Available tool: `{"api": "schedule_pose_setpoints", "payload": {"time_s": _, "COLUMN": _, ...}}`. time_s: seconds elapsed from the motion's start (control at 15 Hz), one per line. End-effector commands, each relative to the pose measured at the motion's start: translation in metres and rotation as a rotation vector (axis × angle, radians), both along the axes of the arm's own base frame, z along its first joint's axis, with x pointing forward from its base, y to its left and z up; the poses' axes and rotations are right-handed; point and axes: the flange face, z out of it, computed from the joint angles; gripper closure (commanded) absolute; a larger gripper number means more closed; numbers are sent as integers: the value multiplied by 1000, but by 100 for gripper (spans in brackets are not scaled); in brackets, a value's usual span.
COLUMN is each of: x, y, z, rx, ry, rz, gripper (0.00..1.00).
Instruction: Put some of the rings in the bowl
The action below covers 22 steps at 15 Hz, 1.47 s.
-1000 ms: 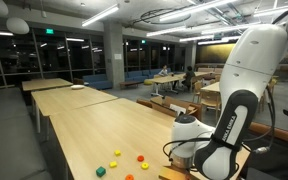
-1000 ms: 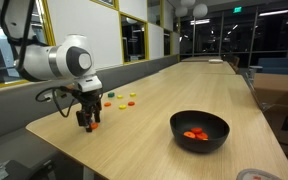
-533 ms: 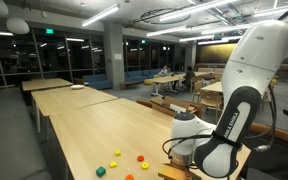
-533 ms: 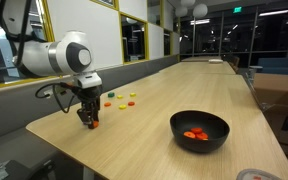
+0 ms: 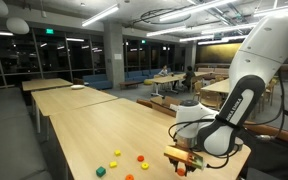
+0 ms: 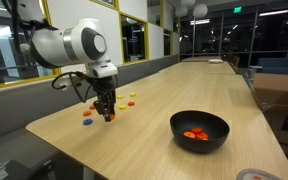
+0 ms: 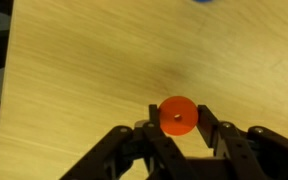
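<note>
My gripper (image 7: 177, 119) is shut on an orange ring (image 7: 178, 107), which lies roughly flat between the fingers above bare wood. In an exterior view the gripper (image 6: 109, 116) hangs above the table, between the loose rings (image 6: 87, 114) and the black bowl (image 6: 175, 124). The bowl holds a few orange and red rings (image 6: 194, 134). More rings (image 6: 131, 97) lie behind the gripper. From the opposite side, the gripper (image 5: 182, 159) shows with yellow and orange rings (image 5: 117, 153) on the wood beside it.
A grey round container (image 6: 252, 175) sits at the table's near corner. A small green piece (image 5: 100, 171) lies among the rings. The long wooden table (image 6: 184, 90) runs far back, with glass walls beside it.
The gripper shut on an orange ring at the table's surface, then rose and swung toward the bowl with the ring in it.
</note>
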Motion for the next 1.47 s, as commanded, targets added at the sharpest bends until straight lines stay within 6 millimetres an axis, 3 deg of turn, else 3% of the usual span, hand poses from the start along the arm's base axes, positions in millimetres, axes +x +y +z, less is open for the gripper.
{"api": "schedule_pose_setpoints", "payload": {"time_s": 0.0, "x": -1, "y": -59, "z": 33, "rx": -30, "ry": -42, "rz": -58, "gripper": 78}}
{"api": "schedule_pose_setpoints", "payload": {"time_s": 0.47, "x": 17, "y": -192, "z": 68, "rx": -62, "ry": -90, "rz": -123, "gripper": 78}}
{"api": "schedule_pose_setpoints", "payload": {"time_s": 0.73, "x": 25, "y": -248, "z": 75, "rx": -75, "ry": -103, "rz": -120, "gripper": 78}}
{"api": "schedule_pose_setpoints", "payload": {"time_s": 1.0, "x": 36, "y": -283, "z": 72, "rx": -55, "ry": -103, "rz": -106, "gripper": 78}}
{"api": "schedule_pose_setpoints", "payload": {"time_s": 1.33, "x": 51, "y": -303, "z": 57, "rx": -13, "ry": -89, "rz": -80, "gripper": 77}}
{"api": "schedule_pose_setpoints", "payload": {"time_s": 1.4, "x": 55, "y": -307, "z": 53, "rx": -1, "ry": -88, "rz": -77, "gripper": 33}}
